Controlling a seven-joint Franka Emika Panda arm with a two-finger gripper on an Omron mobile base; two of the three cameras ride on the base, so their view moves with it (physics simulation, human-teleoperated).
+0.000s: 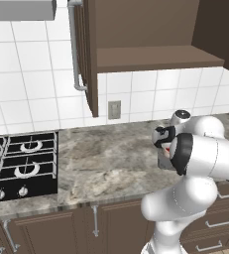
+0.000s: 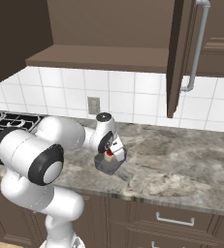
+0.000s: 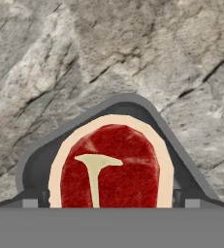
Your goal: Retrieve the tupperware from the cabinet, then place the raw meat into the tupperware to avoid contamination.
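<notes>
Raw meat (image 3: 116, 167) fills the hand view at 6 o'clock, inside the tupperware (image 3: 108, 109).
The gripper (image 2: 112, 153) clasps the meat above the marble counter (image 2: 181, 160).

Marble-grey countertop (image 1: 106, 158) as landmark. Black gas stove (image 1: 21, 166) set into its left end. Wall outlet (image 1: 114, 109) on white tiles (image 1: 31, 74) just above it. Brown drawers (image 2: 181, 223) with short handles below.
</notes>
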